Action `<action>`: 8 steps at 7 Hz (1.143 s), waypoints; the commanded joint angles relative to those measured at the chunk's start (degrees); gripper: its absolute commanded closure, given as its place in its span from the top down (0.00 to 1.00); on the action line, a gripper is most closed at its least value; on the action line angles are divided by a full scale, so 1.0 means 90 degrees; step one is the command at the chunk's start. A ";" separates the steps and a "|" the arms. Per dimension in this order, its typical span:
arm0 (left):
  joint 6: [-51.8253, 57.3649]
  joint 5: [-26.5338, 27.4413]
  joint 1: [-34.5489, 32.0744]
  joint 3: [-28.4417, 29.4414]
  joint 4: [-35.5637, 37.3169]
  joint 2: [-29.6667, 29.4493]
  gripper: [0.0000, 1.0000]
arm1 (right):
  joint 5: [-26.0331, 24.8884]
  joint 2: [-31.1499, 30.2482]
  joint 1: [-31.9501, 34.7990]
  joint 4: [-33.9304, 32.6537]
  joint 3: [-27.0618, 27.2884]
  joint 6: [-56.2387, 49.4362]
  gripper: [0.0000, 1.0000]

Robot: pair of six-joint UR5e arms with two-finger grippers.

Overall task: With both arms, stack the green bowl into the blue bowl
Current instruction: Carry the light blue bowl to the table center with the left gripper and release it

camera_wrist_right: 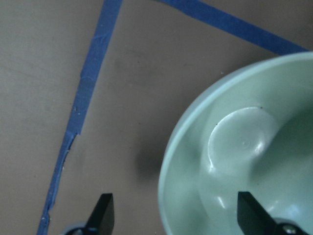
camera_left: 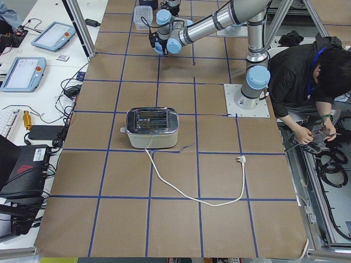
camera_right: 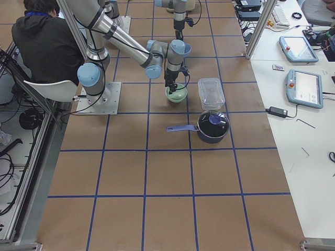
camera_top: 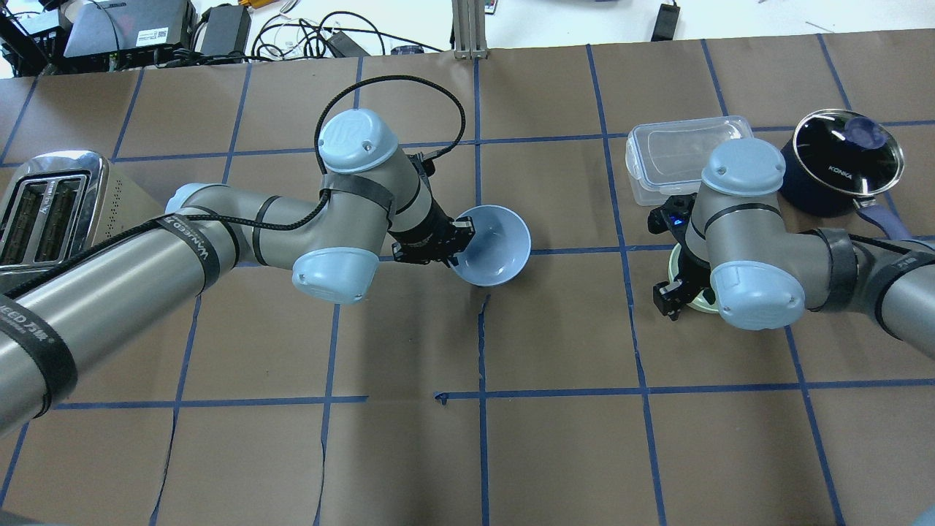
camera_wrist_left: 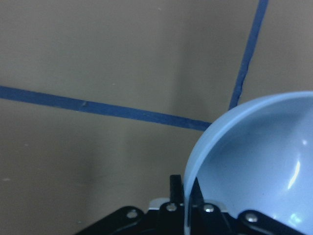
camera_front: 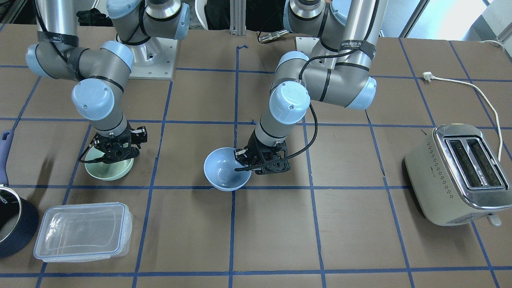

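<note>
- Table (camera_front: pixel 280 240): brown, with a blue tape grid. The two bowls sat well apart on it, with bare table between them.
- Clear lidded container (camera_front: pixel 82 232): near the green bowl, on the side away from the robot. Judged no obstacle to the carry.
- Blue bowl (camera_front: pixel 222 174): mid-table by a tape crossing, and it looked tipped.
- Green bowl (camera_front: pixel 110 170): upright on the robot's right side.
- Left hand (camera_wrist_left: pixel 186 188): narrow, pinching the blue bowl's rim, one finger inside and one outside.
- Right hand (camera_wrist_right: pixel 176 215): wide, straddling the green bowl's rim, neither finger touching the wall.
- Step in hand, as judged: the right hand should close squarely on the wall, then lift straight before crossing. The left hand should level the blue bowl and hold it steady to receive.
- Hard to make out: whether the blue bowl's base rested on the table. In the overhead view the right wrist hid nearly all of the green bowl.
</note>
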 commanded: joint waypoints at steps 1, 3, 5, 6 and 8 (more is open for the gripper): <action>-0.0025 0.0031 -0.0071 -0.0013 0.0050 -0.0085 0.00 | 0.0383 -0.0036 -0.0029 0.0063 0.0009 -0.0021 0.00; 0.0073 0.0255 -0.0071 -0.0013 0.0031 -0.0085 0.00 | 0.0373 -0.0250 -0.0039 0.0122 -0.0020 -0.0002 0.00; 0.0083 0.0266 -0.0071 -0.0013 0.0040 -0.0046 0.09 | 0.0364 -0.0504 -0.0039 0.0365 -0.0117 0.0057 0.00; 0.0083 0.0314 -0.0071 0.0006 0.0050 -0.0027 0.52 | 0.0296 -0.0573 -0.0039 0.0889 -0.0447 0.0086 0.00; 0.0093 0.0324 0.0026 0.0084 -0.0008 0.0178 0.72 | 0.0266 -0.0671 -0.0020 0.1798 -0.1092 0.0193 0.00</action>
